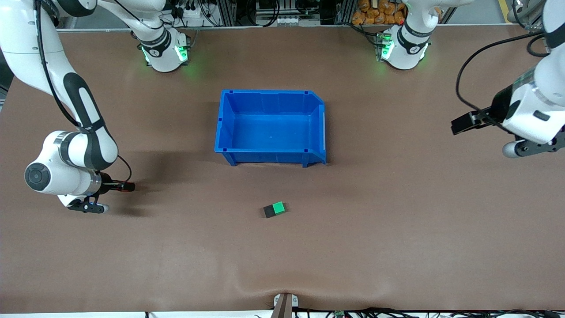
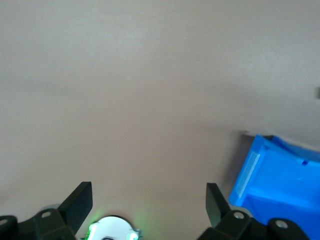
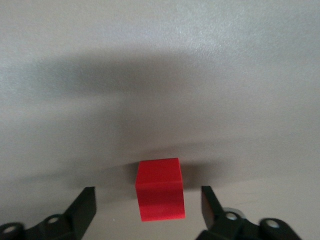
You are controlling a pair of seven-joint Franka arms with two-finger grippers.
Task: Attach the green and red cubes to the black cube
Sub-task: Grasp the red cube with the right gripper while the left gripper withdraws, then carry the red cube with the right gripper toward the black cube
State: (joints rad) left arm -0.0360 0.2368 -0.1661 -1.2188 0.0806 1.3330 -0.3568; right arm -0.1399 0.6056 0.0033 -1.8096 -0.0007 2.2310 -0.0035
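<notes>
**Red cube sits between spread fingers as green and black pair waits mid-table**

At the right arm's end of the table, the right gripper (image 1: 128, 187) is low at the brown table (image 1: 397, 221), its fingers parted on either side of the red cube (image 3: 160, 189). The wrist view shows a gap between the cube and each fingertip (image 3: 86, 200), so the claw is released and grips nothing; the cube rests on the table surface. In the middle stands the blue bin (image 1: 270, 157), its inside bare. Nearer to the front camera than the bin, the black cube (image 1: 269, 212) and the green cube (image 1: 278, 207) lie touching side by side, the green one toward the left arm's end. At the left arm's end of the table the left arm is moving, its left gripper (image 1: 463, 125) up over bare table, released with fingers (image 2: 80, 202) spread wide and nothing between them; a corner of the bin shows in its wrist view
</notes>
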